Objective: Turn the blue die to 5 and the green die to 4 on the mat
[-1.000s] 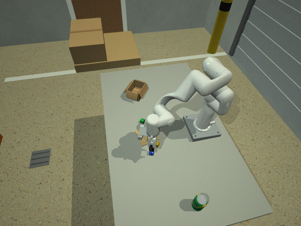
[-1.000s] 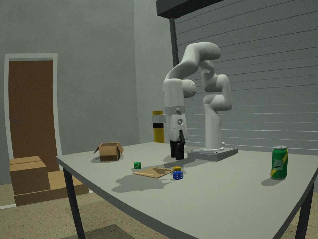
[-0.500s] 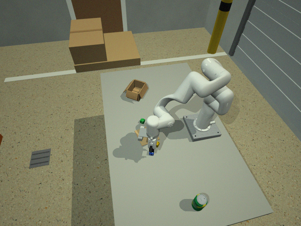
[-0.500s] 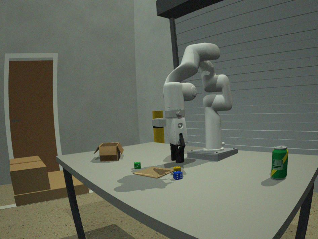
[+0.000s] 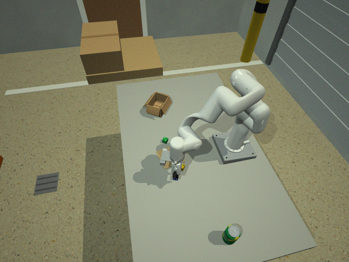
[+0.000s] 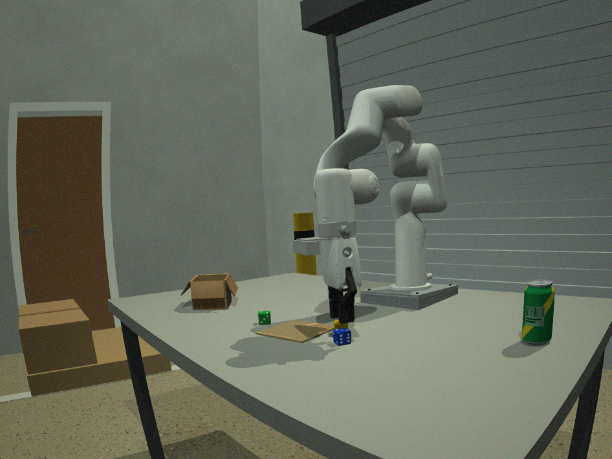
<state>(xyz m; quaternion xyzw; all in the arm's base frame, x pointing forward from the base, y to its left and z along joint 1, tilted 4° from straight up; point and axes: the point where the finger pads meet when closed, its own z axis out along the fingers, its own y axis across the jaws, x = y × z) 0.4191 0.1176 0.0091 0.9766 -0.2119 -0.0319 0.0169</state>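
The blue die sits flat on the table just off the near corner of the thin brown mat. In the overhead view my fingers mostly hide it. The yellow die sits right behind the blue die, and it also shows in the overhead view. The green die sits on the table beyond the mat's far edge, and it also shows in the overhead view. My gripper points straight down, close above the blue die. Its fingers are partly open and hold nothing.
An open cardboard box stands at the far left of the table. A green can stands near the right front. The robot base is behind the dice. My arm covers most of the mat in the overhead view.
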